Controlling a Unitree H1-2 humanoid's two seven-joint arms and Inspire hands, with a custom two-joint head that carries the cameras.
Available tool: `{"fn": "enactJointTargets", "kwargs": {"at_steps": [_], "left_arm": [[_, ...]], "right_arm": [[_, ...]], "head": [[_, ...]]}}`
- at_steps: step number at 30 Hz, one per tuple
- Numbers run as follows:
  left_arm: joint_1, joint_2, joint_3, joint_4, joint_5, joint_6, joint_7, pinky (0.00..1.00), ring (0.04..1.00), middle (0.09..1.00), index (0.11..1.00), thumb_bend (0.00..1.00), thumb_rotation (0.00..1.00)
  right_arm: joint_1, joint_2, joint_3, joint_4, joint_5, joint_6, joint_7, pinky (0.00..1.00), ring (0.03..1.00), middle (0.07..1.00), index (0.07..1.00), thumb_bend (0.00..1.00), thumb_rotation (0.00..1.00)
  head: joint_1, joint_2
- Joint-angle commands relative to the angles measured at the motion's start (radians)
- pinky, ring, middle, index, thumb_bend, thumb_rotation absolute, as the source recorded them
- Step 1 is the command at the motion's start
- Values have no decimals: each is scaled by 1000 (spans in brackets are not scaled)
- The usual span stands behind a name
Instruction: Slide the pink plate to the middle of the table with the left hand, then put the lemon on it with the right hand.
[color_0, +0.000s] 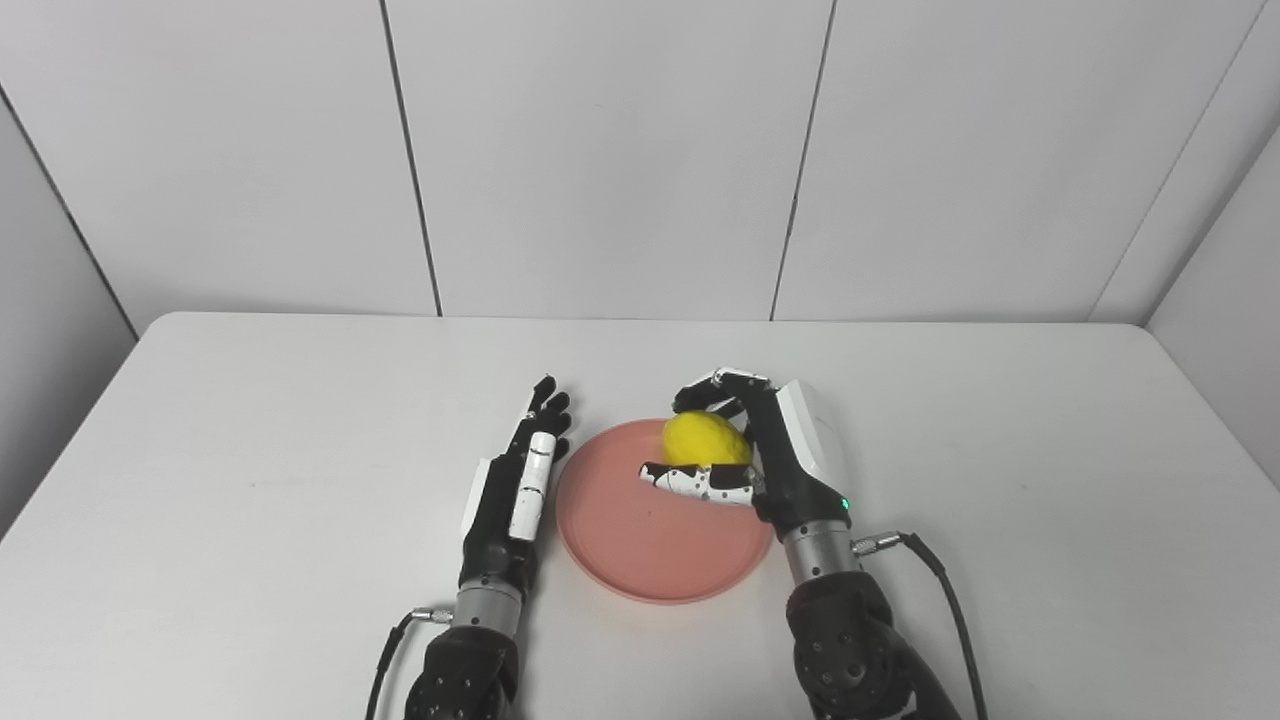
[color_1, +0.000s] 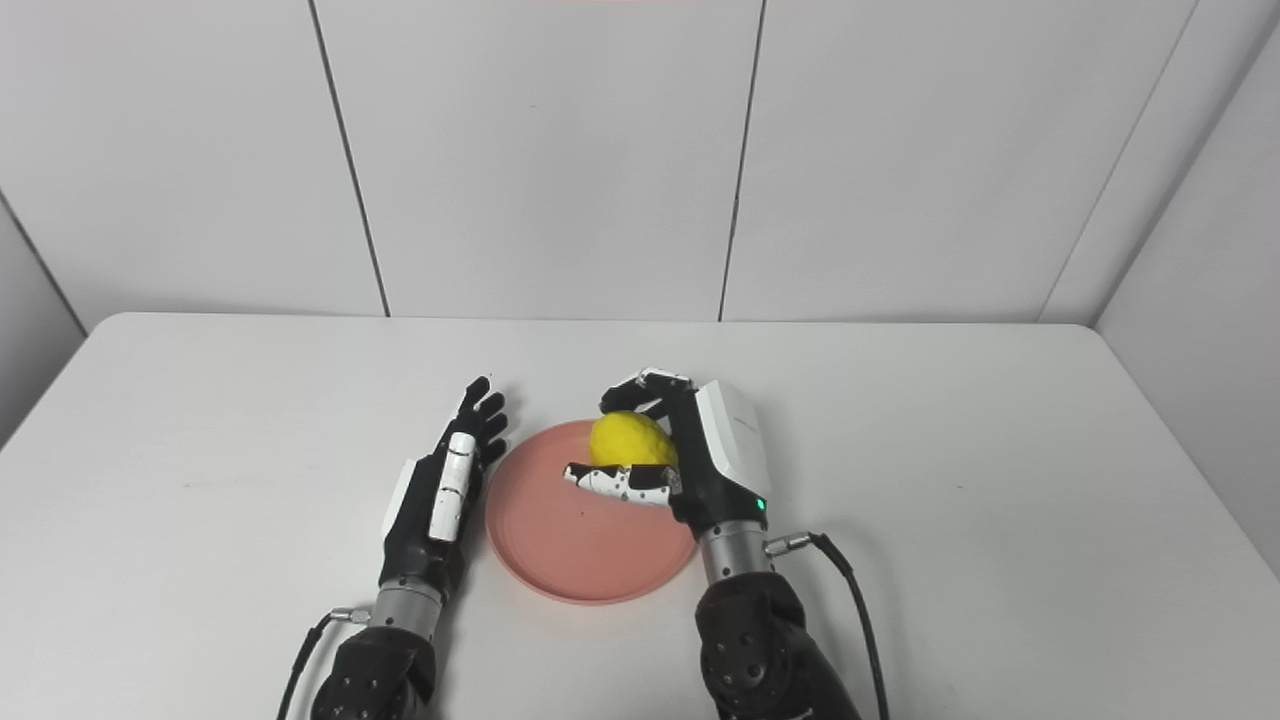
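The pink plate (color_0: 640, 540) lies flat near the middle of the white table (color_0: 250, 450). My right hand (color_0: 770, 455) reaches over the plate's far right rim and is shut on the yellow lemon (color_0: 705, 440), fingers curled over its top and thumb below it. The lemon sits low over the plate; whether it touches the plate I cannot tell. My left hand (color_0: 520, 480) rests open beside the plate's left rim, fingers straight and pointing away from me, holding nothing.
White wall panels (color_0: 600, 150) rise behind the table's far edge. Cables trail from both wrists toward the near edge.
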Motion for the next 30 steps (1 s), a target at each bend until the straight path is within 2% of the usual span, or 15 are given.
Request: {"fn": "enactJointTargets", "kwargs": {"at_steps": [1, 4, 10, 14, 18, 24, 25, 30], "left_arm": [[-4, -15, -5, 20, 3, -34, 8, 931, 949, 954, 948, 588, 1000], [-6, -15, -3, 28, 8, -42, 11, 932, 950, 953, 945, 584, 1000], [-9, -14, -4, 32, 21, -36, 22, 931, 945, 947, 938, 588, 1000], [-9, -13, -3, 32, 26, -33, 25, 926, 942, 943, 933, 596, 1000], [-10, -15, -1, 28, 21, -24, 21, 925, 945, 947, 935, 572, 1000], [-6, -12, -1, 19, 18, -21, 15, 931, 947, 950, 941, 596, 1000], [-6, -11, 0, 18, 15, -21, 14, 933, 948, 952, 942, 598, 1000], [-4, -11, 1, 19, 18, -22, 21, 925, 943, 947, 937, 588, 1000]], "right_arm": [[-51, 10, 12, -5, -13, -70, 4, 125, 378, 492, 450, 519, 0], [-61, 16, 25, 29, -21, -78, -2, 125, 432, 477, 443, 523, 0], [-70, 17, 51, 63, -45, -35, 38, 136, 394, 489, 442, 521, 0], [-71, 8, 67, 89, -64, -53, 45, 134, 391, 488, 451, 521, 0], [-78, -5, 81, 129, -89, -85, 26, 172, 380, 494, 453, 520, 0], [-83, -17, 86, 173, -125, -113, -3, 281, 413, 496, 460, 521, 0], [-84, -19, 86, 177, -130, -117, -7, 328, 431, 490, 470, 521, 0], [-78, -19, 82, 180, -148, -134, -31, 382, 440, 492, 515, 520, 0]], "head": [[0, 1], [-4, -2], [-3, -7], [-8, -6], [-13, -5], [-15, -3], [-15, -2], [-24, -4]]}}
